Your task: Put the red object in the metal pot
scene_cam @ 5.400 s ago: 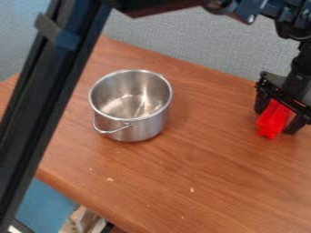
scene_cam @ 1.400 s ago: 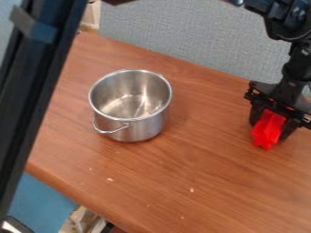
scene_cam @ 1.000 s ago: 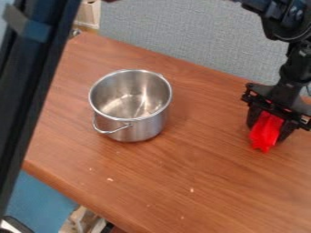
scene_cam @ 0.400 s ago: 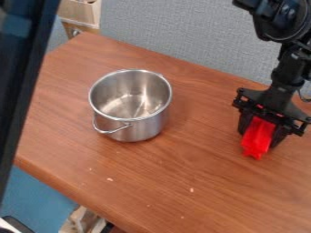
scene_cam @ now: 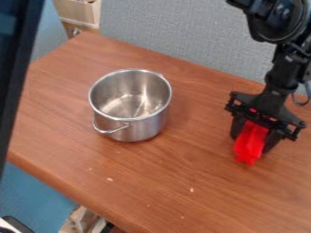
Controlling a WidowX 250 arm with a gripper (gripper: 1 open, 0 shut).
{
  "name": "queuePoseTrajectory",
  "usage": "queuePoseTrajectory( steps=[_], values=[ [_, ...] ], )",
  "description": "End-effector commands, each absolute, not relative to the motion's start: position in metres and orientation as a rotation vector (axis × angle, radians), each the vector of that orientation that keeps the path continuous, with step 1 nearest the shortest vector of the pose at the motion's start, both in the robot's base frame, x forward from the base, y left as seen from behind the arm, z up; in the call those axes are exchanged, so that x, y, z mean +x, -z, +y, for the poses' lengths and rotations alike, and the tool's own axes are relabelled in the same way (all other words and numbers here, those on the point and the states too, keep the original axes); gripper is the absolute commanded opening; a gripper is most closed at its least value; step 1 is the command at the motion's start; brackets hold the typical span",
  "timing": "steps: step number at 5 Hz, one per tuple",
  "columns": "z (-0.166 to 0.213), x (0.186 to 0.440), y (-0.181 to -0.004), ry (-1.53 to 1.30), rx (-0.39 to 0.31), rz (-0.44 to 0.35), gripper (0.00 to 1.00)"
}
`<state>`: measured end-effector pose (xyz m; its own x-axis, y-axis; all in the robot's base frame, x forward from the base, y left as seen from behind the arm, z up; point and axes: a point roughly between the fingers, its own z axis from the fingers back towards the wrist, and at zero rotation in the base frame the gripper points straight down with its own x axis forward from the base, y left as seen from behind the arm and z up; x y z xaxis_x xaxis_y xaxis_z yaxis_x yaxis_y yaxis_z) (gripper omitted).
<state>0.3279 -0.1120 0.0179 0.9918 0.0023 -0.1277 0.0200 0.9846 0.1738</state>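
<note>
One black hand [scene_cam: 257, 124] is working at the right side of the picture, and it is clamping down on the red block [scene_cam: 250, 143], its fingers closing around the block's upper part. The block's lower end is poking out beneath the fingers, pointing down toward the near side of the counter [scene_cam: 152, 187]. Whether that end is touching the wood or hanging just above it, the view isn't telling us.

Nearer to us, the brown wood is stretching right across the foreground, a few pale specks showing on its surface. Down in the near left corner, something blue is showing beyond the counter's edge, with pale and dark pieces crowding beside it.

Moving farther back, and over to the left of the block, the metal pot [scene_cam: 130, 105] is standing upright on the counter, gleaming, its round mouth facing up and its wire handle looping out low on the near left side. The red block is staying outside it, well apart, with bare wood lying between the two!

Behind the hand, the dark arm [scene_cam: 282, 27] is reaching down from the top right corner. A black post is slanting along the left edge of the picture, and at the very back a grey textured panel [scene_cam: 170, 35] is rising behind the counter, with a pale wooden piece [scene_cam: 80, 12] sitting at its left.
</note>
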Motion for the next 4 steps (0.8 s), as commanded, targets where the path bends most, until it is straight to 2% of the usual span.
queuePoseTrajectory(
  steps=[1,3,4],
  values=[
    [-0.091,0.302,-0.012,-0.013,0.218,0.222,0.00],
    [-0.056,0.301,-0.067,-0.086,0.181,0.123,0.00],
    [-0.025,0.298,-0.090,-0.133,0.125,0.062,0.00]
  ],
)
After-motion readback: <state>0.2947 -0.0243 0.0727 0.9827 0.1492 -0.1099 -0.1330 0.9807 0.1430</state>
